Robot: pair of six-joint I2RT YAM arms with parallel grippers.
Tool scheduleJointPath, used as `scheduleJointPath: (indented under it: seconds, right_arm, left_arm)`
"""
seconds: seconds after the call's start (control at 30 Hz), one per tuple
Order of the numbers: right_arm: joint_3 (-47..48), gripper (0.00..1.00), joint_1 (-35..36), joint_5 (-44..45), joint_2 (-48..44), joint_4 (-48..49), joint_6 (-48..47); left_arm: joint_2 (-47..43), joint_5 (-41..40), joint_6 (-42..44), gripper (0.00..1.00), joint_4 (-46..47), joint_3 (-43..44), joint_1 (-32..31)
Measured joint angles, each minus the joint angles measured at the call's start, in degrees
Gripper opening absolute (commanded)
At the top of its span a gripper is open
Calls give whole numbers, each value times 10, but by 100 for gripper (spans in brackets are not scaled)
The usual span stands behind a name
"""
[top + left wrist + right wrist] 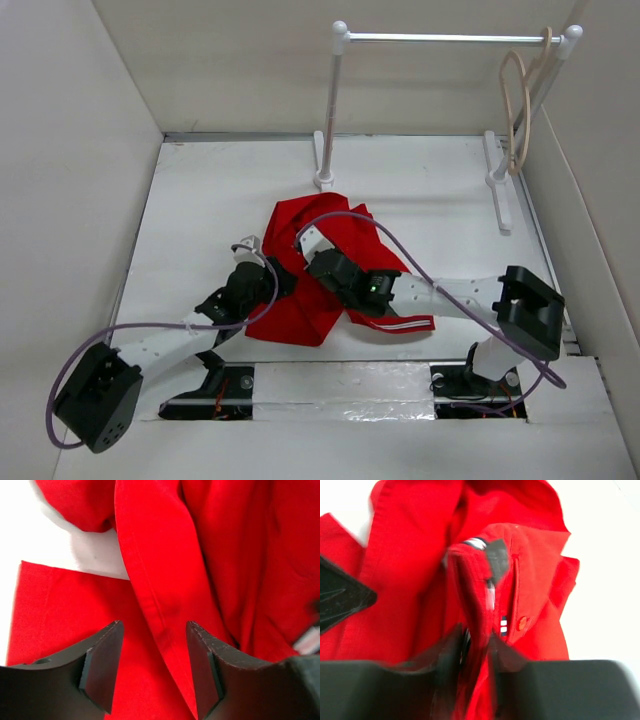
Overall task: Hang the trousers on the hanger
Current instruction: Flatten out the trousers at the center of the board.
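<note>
Now | left jaws apart over trousers (pixel 310 270) | right jaws pinching them | hanger (pixel 519 150) on rail (pixel 440 38), far back

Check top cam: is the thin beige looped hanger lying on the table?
No, the hanger hangs by its hook at the right end of the white metal rail stand.

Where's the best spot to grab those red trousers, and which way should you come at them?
Grab the waistband, the folded edge with the striped trim, near the button. The trousers lie crumpled on the table, and that fold stands up as a ridge, so come in at a low slant from the right with the right fingers either side of it.
</note>
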Motion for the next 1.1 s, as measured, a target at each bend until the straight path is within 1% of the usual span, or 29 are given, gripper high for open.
scheduleJointPath:
  seconds: [0.03, 0.07, 0.1, 0.13, 0.17, 0.2, 0.27, 0.3, 0.4, 0.57, 0.63, 0.7, 0.77, 0.87, 0.97, 1.03, 1.1]
  right_arm:
    - [0, 6, 1, 14, -1, 1, 5]
    - [0, 3, 1, 27, -3, 1, 12]
    - [-3, 1, 1, 38, -9, 2, 17]
    - [-10, 0, 2, 48, -20, 3, 21]
    - [-24, 0, 2, 62, -42, 2, 24]
    - [-37, 0, 2, 74, -70, -2, 27]
    - [-59, 0, 0, 100, -126, -18, 31]
    - [-72, 0, -4, 111, -179, -29, 35]
    - [-83, 0, -24, 145, -301, -79, 55]
    - [-84, 0, -40, 192, -489, -179, 90]
    - [-85, 0, -39, 190, -560, -212, 93]
    - [-74, 0, -39, 174, -620, -241, 86]
    - [-35, 0, -39, 142, -649, -278, 77]
    - [44, 0, -39, 87, -650, -330, 62]
    - [106, 0, -37, 45, -655, -357, 57]
    - [113, 0, -36, 46, -669, -364, 61]
    - [101, 0, -32, 78, -678, -379, 76]
  left_arm:
    - [22, 3, 1, 44, 16, 1, 0]
    - [44, 6, 2, 40, 28, 4, 0]
    - [68, 7, 3, 34, 37, 9, 0]
    - [91, 10, 4, 14, 47, 15, 0]
    - [114, 11, 4, 4, 55, 23, 0]
    - [132, 10, 5, 0, 62, 31, 0]
    - [154, 7, 9, 0, 65, 47, 0]
    - [156, 5, 9, 0, 64, 54, 0]
    - [122, -14, 9, 0, 52, 67, 0]
    - [-47, -104, 3, 0, -49, 99, 0]
    - [-107, -135, 1, 0, -85, 112, 0]
    - [-188, -178, -2, 0, -140, 138, 1]
    - [-239, -211, -9, 0, -190, 165, 1]
    - [-295, -265, -17, 0, -261, 216, 2]
    - [-315, -319, -16, 0, -305, 273, 3]
    - [-315, -357, -3, 0, -306, 303, 4]
    - [-297, -393, 12, 0, -298, 326, 4]
